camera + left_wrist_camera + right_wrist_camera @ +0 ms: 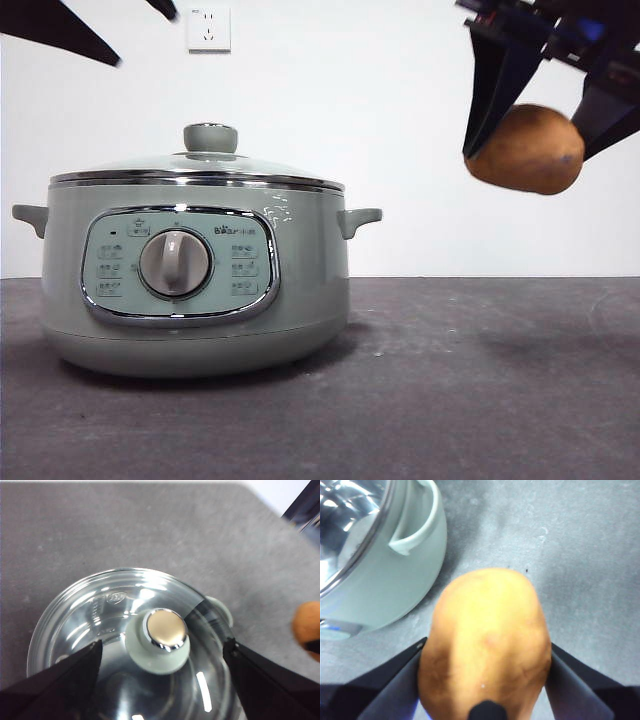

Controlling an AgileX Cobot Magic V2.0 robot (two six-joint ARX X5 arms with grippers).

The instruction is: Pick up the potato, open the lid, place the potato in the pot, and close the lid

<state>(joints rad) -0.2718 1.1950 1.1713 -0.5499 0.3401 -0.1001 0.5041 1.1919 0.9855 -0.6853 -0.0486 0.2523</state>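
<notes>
The sage-green pot (190,280) stands on the dark table at the left, with the glass lid (200,170) resting shut on it. My right gripper (535,135) hangs high in the air to the right of the pot, shut on the orange-brown potato (526,149); in the right wrist view the potato (485,640) fills the gap between the jaws. My left gripper (162,655) hovers open directly above the lid (125,640), its jaws still higher than the knob (160,639) and not yet around it. In the front view it shows only as black tips (70,30) at the top left.
A white wall socket (208,28) sits on the back wall above the pot. The pot's side handle (417,520) lies close to the held potato. Bare grey tabletop (480,380) stretches to the right of the pot.
</notes>
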